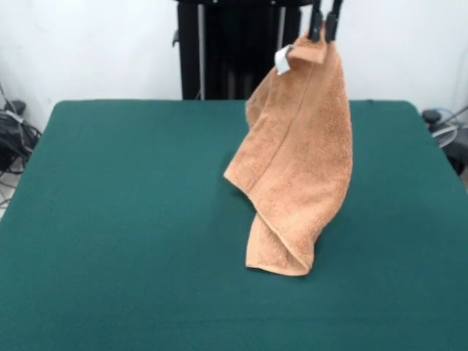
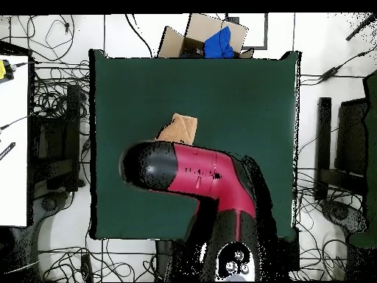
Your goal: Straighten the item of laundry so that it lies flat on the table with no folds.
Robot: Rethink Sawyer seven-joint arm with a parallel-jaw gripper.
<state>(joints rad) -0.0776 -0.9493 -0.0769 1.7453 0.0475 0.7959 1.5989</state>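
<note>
The hand point(image 1: 324, 31) pinches the top corner of the orange towel point(image 1: 296, 161) beside its white tag point(image 1: 283, 61), holding it up over the table point(image 1: 117, 219); its folded lower end touches the cloth right of centre.

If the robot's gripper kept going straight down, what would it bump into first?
The gripper is already shut on a corner of the towel, which hangs below it. Going straight down, it would probably pile into the towel itself, then meet the green table.
</note>
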